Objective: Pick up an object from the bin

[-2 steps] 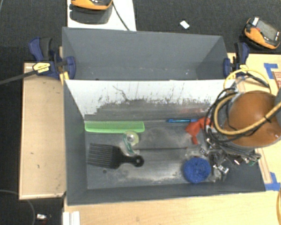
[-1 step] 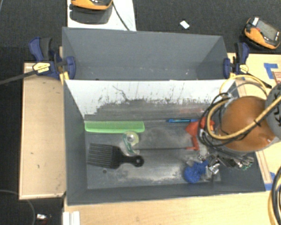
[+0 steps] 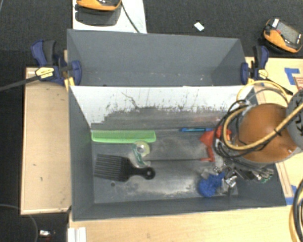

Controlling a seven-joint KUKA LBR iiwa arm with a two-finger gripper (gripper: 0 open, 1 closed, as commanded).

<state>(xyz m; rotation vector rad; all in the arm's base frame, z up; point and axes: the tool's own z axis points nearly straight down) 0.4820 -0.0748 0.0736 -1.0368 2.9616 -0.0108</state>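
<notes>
Claw (image 3: 226,179) front-right of bin | blue fuzzy lump (image 3: 208,186) just beside it | grip: cannot tell

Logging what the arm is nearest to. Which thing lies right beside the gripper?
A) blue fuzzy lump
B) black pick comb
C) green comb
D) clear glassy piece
A: the blue fuzzy lump lies by the gripper in the near right corner of the bin; the green comb and black pick comb lie at the left.
</notes>
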